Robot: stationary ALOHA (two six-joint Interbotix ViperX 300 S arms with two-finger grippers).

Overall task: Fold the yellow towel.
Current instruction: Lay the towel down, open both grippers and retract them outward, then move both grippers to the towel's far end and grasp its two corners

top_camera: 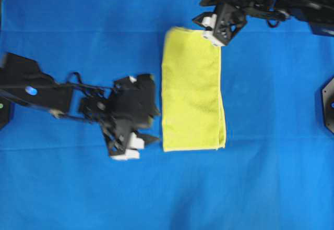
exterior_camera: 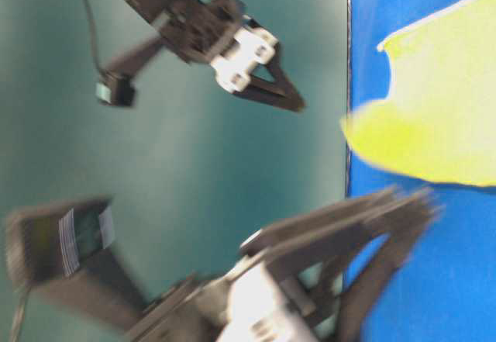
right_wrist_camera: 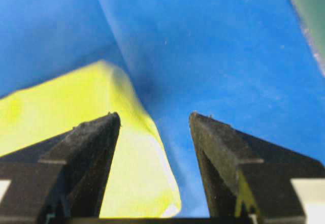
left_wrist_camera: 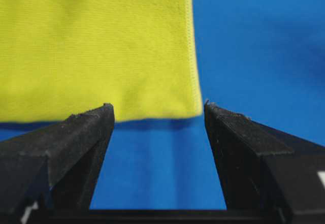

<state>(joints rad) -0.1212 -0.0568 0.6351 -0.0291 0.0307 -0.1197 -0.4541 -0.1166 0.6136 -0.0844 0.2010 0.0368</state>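
The yellow towel (top_camera: 193, 89) lies folded into a tall double-layered rectangle on the blue cloth, its layers slightly offset along the right edge. My left gripper (top_camera: 155, 125) sits just left of the towel's near left corner, open and empty. In the left wrist view the towel (left_wrist_camera: 96, 46) lies flat just beyond the spread fingertips of my left gripper (left_wrist_camera: 157, 106). My right gripper (top_camera: 207, 27) hovers open at the towel's far right corner. In the right wrist view that slightly raised corner of the towel (right_wrist_camera: 137, 183) lies loose between the jaws of my right gripper (right_wrist_camera: 153, 115).
A blue cloth (top_camera: 271, 152) covers the whole table, with a crease (right_wrist_camera: 109, 26) running away from the towel's far corner. A black fixture (top_camera: 329, 105) sits at the right edge. The table-level view is blurred and shows the towel (exterior_camera: 442, 101).
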